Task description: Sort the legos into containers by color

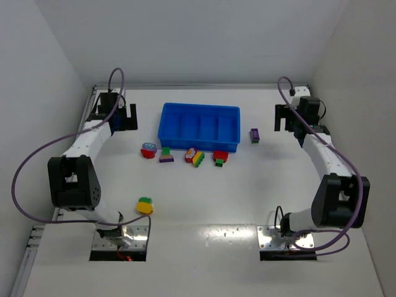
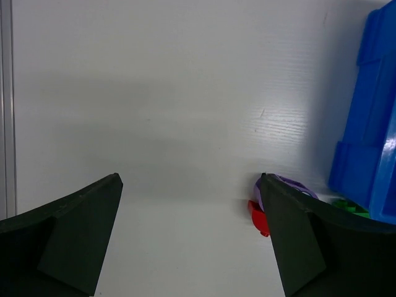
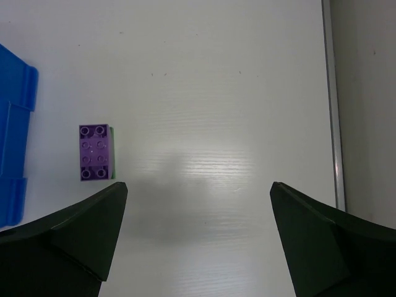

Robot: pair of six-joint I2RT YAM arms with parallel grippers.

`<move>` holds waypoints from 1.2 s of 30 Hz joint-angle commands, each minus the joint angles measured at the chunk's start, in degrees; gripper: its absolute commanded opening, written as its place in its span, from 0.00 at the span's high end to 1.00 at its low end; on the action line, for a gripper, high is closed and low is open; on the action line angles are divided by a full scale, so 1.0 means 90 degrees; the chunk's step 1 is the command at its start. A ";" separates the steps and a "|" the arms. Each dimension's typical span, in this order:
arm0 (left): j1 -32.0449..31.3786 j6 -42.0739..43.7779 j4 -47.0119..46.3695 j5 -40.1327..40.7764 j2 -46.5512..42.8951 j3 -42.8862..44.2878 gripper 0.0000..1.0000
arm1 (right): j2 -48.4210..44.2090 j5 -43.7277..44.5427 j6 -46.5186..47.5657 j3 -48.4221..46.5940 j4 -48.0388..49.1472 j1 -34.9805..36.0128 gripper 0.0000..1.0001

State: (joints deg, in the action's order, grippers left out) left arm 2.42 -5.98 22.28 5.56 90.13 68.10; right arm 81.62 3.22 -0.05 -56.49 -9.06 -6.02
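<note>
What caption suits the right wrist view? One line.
Open right end effector hovers near a purple brick beside the blue tray.

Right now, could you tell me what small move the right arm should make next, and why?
Probably shift the right hand sideways until the purple brick sits between its fingers. The hand is open and empty, and that brick lies outside the gap, towards the blue tray.

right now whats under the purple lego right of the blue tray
Under the purple studded plastic brick a green piece shows only as a thin strip along one side. The rest of it, including its shape, is covered by the purple brick.
</note>
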 commanded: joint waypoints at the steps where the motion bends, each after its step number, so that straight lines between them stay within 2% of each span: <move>1: 0.0113 -0.0048 0.0034 -0.0061 -0.0122 0.0051 0.00 | 0.0042 0.0179 -0.0209 -0.0198 0.0284 -0.0015 0.00; 8: 0.0171 -0.0341 0.0034 0.0026 -0.0258 0.0178 0.00 | -0.0075 -0.0173 -0.0043 -0.0139 0.0147 -0.0015 0.00; 13: 0.0171 -0.0089 0.0102 -0.0188 -0.0463 0.0402 0.00 | -0.0075 -0.0592 0.0259 -0.0257 -0.0262 -0.0015 0.00; 15: 0.0171 0.0019 0.0024 -0.0334 -0.0658 0.0461 0.00 | 0.0051 -0.0836 0.0406 -0.0257 -0.0467 0.0064 0.05; 16: 0.0171 0.0184 0.0024 -0.0432 -0.0659 0.0548 0.00 | 0.0119 -0.0904 0.0406 -0.0257 -0.0536 0.0064 0.15; 19: 0.0171 0.0439 0.0092 -0.0520 -0.0785 0.0704 0.00 | 0.0363 -0.0983 0.0348 -0.0335 -0.0770 0.0122 0.31; 23: 0.0171 0.0381 0.0151 -0.0442 -0.0854 0.0628 0.00 | 0.0695 -0.1237 0.0115 -0.0335 -0.0702 0.0180 0.40; 26: 0.0171 0.0322 0.0151 -0.0500 -0.0922 0.0443 0.00 | 0.1017 -0.1305 -0.0179 -0.0647 -0.0644 0.0317 0.41; 29: 0.0171 0.0255 0.0151 -0.0433 -0.0922 0.0442 0.00 | 0.1496 -0.1305 -0.0238 -0.1085 -0.0644 0.0454 0.33; 36: 0.0171 0.0254 0.0092 -0.0198 -0.0864 0.0442 0.00 | 0.2132 -0.1091 -0.0121 -0.1380 -0.0780 0.0854 0.31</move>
State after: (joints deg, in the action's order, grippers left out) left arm 3.42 -3.49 24.12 2.76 83.66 72.25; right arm 100.20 -7.18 -0.60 -66.83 -16.23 -0.05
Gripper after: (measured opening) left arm 1.000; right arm 0.690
